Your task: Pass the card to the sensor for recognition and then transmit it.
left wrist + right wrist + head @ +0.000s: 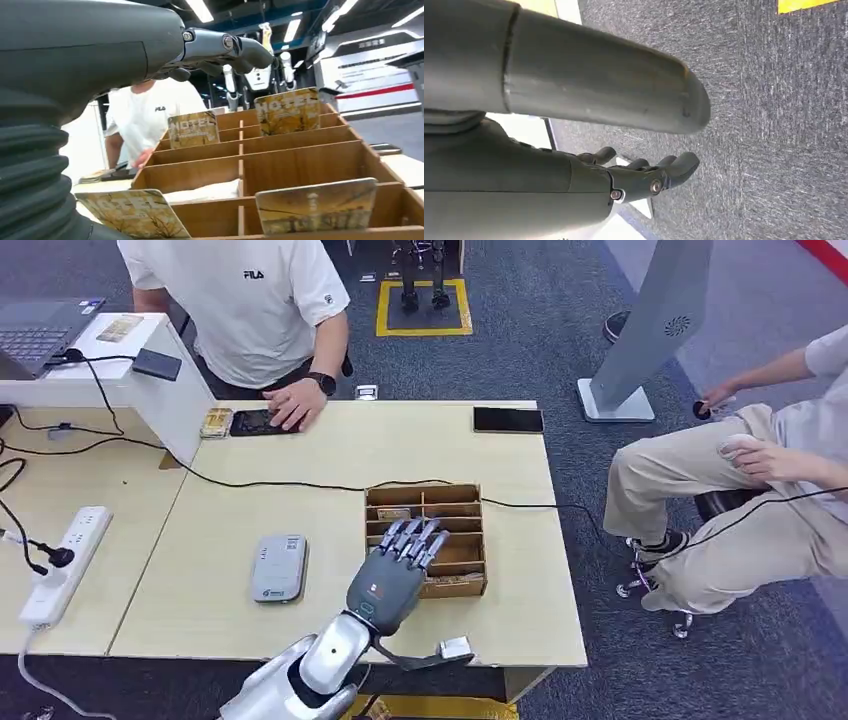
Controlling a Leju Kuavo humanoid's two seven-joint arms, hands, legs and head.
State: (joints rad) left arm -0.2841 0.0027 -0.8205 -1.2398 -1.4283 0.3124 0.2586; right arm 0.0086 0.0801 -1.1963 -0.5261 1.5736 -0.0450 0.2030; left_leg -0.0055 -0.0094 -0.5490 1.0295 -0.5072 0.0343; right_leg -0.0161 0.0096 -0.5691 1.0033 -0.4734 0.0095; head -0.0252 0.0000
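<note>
Left of frame in the head view: white power strip (62, 562) at the table's (300, 460) left edge, black cable (250, 483) trailing across toward the box. Grey card reader (278, 567) lies flat at lower centre-left, long axis running up-frame. Just right of it, the left hand (395, 570) hovers over the wooden card box (455, 510), fingers spread and extended toward the upper rows, nothing in its grasp. The left wrist view shows the hotel cards (288, 111) standing upright on edge in the box's slots, faces toward the camera, long axes crosswise. A person's hand (296, 403) rests on a dark phone (252, 422) at upper centre; another black phone (508, 420) lies further right. Seated person (740, 470) at far right. Right hand (644, 177) hangs over carpet, fingers extended, empty.
</note>
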